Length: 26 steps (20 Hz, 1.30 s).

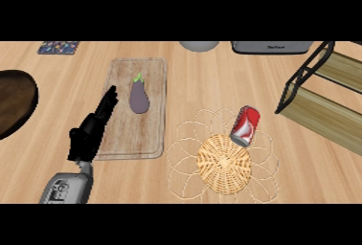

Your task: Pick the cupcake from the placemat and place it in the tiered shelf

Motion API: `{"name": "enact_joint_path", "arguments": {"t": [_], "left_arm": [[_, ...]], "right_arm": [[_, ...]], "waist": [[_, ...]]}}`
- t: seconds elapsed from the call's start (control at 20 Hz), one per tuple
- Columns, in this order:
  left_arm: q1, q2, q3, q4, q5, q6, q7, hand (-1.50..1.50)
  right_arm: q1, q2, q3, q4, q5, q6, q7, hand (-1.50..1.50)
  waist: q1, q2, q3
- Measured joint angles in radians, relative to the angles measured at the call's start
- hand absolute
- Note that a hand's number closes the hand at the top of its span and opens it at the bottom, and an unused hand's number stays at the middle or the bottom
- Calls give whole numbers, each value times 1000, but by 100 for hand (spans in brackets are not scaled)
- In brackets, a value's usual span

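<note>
A woven wicker placemat (225, 165) with a looped wire rim lies at the lower centre of the head view. No cupcake shows on it; a red can (244, 125) lies on its side across the mat's upper right edge. The tiered shelf (322, 112), wooden boards in a black frame, stands at the right edge. My left hand (86, 136) hovers at the left over the edge of a wooden cutting board (145, 134), fingers straight and pointing away, holding nothing. It is well left of the placemat. My right hand does not show.
A purple eggplant (139, 98) lies on the cutting board. A dark round wooden object (14, 100) sits at the far left. Along the back are a patterned coaster (58, 47), a grey bowl (199, 45) and a grey appliance (272, 47).
</note>
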<state>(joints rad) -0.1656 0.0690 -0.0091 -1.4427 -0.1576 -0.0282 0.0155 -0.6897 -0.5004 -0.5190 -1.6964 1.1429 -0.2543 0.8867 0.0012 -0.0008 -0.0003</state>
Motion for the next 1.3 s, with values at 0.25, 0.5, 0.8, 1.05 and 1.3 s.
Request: {"name": "enact_joint_path", "arguments": {"t": [0.25, 0.5, 0.8, 1.05, 1.3], "left_arm": [[-1, 5, 8, 5, 7, -7, 0, 0], [11, -10, -1, -9, 0, 7, 6, 0], [16, 2, 17, -2, -1, 15, 4, 0], [29, 9, 28, -20, 3, 19, 18, 0], [57, 11, 37, -42, 8, 24, 23, 0]], "right_arm": [[-62, -23, -46, -76, -19, -37, 40, -150], [-77, -89, -135, -216, -27, 41, 124, -150], [-24, -135, -308, -379, -121, 246, 193, -150], [68, -141, -479, -509, -264, 433, 190, -150], [155, -135, -671, -589, -443, 580, 149, -150]], "waist": [[-2, -1, 0], [-13, -6, 0], [-41, -14, -1], [-66, -23, 1], [-90, -31, 1]]}}
